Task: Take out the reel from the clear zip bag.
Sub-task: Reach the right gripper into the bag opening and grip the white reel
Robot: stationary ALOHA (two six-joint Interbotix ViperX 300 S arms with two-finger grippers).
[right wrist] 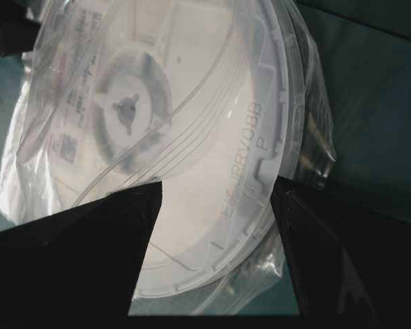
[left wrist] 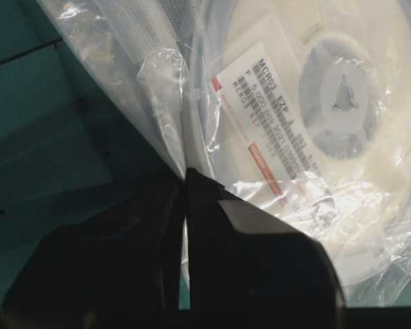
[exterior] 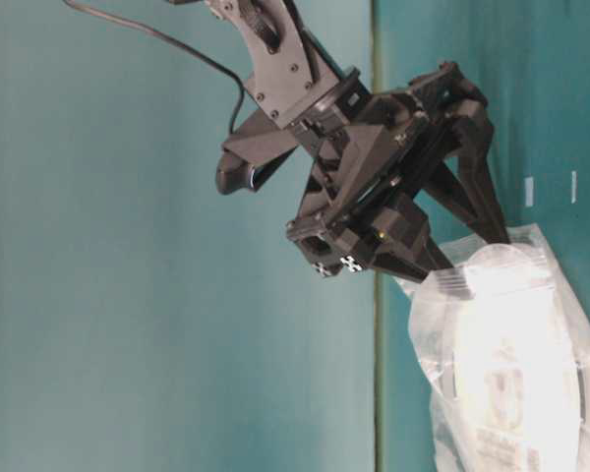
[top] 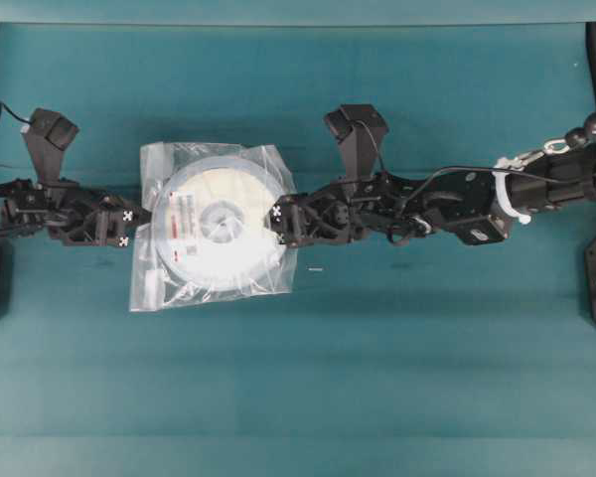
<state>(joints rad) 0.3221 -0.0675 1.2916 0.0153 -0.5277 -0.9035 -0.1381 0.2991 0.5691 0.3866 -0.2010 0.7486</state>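
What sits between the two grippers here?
The bag with the reel inside spans the gap, in the overhead view. The left gripper pinches its edge; the right gripper stands open at the opposite edge.

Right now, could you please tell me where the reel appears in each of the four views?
Overhead: the reel lies left of centre, inside the clear zip bag, between both claws.
Table-level: lower right, glaring white, inside the bag.
Left wrist: upper right, beyond the shut left claw pinching the bag.
Right wrist: centre, between the open right claw's fingers.
Shared landmark: the reel's white label, though washed out at table level.
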